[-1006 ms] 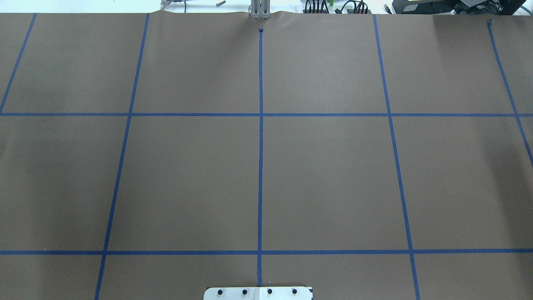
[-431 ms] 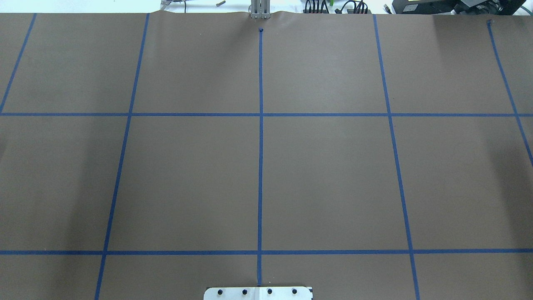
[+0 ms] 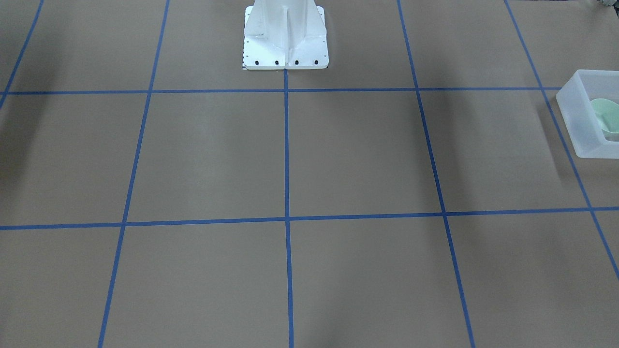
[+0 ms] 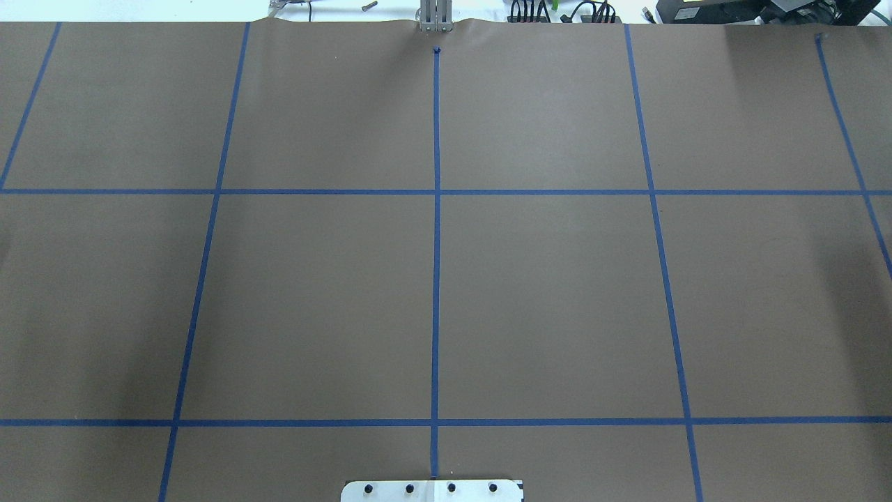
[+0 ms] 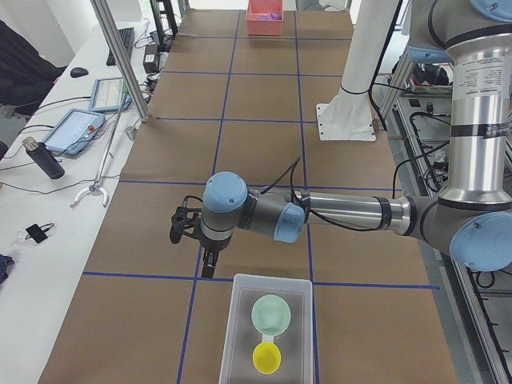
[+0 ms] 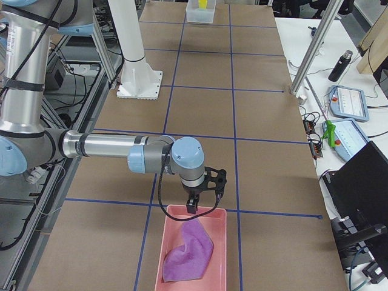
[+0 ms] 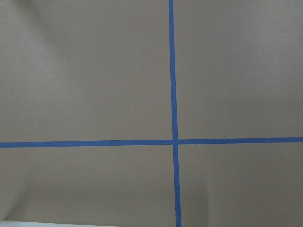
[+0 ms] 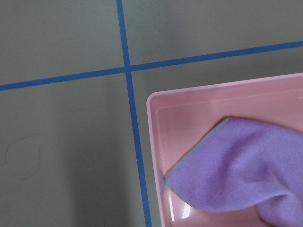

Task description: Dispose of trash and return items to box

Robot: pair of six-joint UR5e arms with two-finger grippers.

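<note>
Inspection from my station: the bowl and the cup both lie inside the box, side by side and apart. A purple cloth lies in the pink tray. I judge the task all but complete.

The left claw hangs well above the box and off to one side. The right claw hangs over the tray's rim. Whether either claw is apart or together I cannot tell, since only the 2 side views show them.

Risks noted: a low retreat by either arm could clip a rim. Both containers look light and could slide on the worktop or tip their contents out
</note>
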